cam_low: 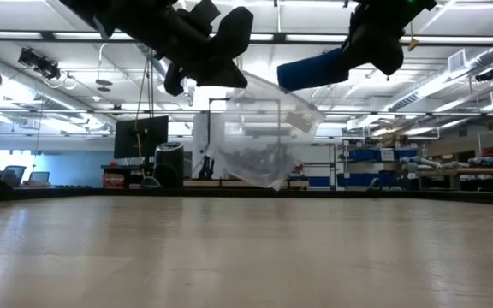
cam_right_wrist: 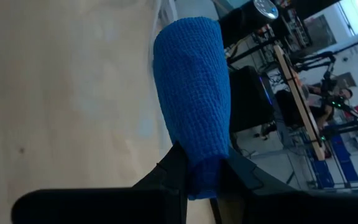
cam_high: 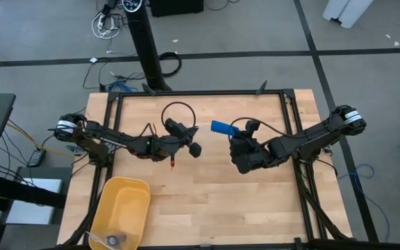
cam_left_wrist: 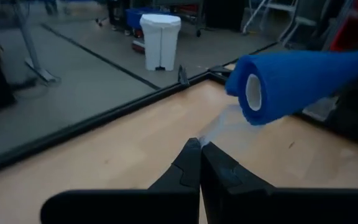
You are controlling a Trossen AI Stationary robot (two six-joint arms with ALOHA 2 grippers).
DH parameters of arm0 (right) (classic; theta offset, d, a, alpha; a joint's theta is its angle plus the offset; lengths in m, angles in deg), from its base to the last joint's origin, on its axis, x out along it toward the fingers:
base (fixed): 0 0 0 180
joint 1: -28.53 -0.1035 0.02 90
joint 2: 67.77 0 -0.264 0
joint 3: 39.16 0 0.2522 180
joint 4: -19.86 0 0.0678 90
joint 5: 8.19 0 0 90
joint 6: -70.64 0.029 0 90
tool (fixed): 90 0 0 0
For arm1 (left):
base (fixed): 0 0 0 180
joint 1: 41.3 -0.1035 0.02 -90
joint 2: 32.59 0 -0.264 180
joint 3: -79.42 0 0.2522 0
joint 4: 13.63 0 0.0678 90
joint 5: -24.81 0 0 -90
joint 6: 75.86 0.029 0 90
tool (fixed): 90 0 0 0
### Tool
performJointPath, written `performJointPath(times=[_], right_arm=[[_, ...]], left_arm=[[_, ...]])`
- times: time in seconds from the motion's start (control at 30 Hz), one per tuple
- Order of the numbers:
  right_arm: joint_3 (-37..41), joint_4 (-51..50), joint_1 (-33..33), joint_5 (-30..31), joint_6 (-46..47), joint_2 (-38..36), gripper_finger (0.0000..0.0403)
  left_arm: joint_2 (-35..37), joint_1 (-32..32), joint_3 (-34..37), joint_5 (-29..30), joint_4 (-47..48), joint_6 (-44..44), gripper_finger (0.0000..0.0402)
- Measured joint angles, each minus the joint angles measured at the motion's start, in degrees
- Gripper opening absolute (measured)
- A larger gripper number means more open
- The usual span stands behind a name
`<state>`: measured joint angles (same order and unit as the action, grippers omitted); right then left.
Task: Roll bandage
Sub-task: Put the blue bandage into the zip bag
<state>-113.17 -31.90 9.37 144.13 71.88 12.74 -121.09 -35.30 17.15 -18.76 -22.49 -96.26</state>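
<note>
Overhead, the bandage [cam_high: 223, 128] is seen as a compact blue roll held in the air above the middle of the wooden desk [cam_high: 207, 208], pinched at one end by the right tool [cam_high: 236, 134]. The left tool [cam_high: 190, 141] is placed close beside it, and a yellow bin [cam_high: 120, 212] is seen at the desk's near left corner. From desk height, the roll [cam_low: 315, 70] is raised well above the surface, and a clear plastic bag [cam_low: 264, 137] is hung under the left tool [cam_low: 221, 64]. At the left wrist, the fingers [cam_left_wrist: 188, 171] are pressed together on a thin edge of the bag [cam_left_wrist: 219, 127], with the roll [cam_left_wrist: 291, 78] just ahead. At the right wrist, the fingers [cam_right_wrist: 174, 171] are closed on the end of the roll [cam_right_wrist: 194, 106].
</note>
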Motion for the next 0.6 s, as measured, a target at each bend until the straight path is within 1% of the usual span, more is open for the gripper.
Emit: performJointPath(times=[0.1, 0.23, 0.3, 0.43, 0.6], right_arm=[[0.0, -0.02, 0.04, 0.52, -0.13, 0.0, 0.0054], [0.0, 0.0, 0.46, 0.92, -1.25, 0.0, 0.0054], [0.0, 0.0, 1.03, 0.98, -1.48, 0.0, 0.0054], [0.0, 0.67, 1.73, 1.07, -3.51, 0.0, 0.0054], [0.0, 3.5, 1.77, 0.94, -9.81, 0.0, 0.0054]], left_arm=[[-0.01, -0.08, 1.03, -0.77, -1.59, -3.87, 0.0004], [-0.01, -0.06, 2.03, -2.86, -5.24, -6.55, 0.0004], [-0.01, -0.06, 2.04, -3.82, -6.43, -6.89, 0.0004], [-0.01, -0.07, 2.05, -3.96, -10.08, -5.81, 0.0004], [-0.01, -1.41, 2.05, -6.21, -12.42, -5.56, 0.0004]])
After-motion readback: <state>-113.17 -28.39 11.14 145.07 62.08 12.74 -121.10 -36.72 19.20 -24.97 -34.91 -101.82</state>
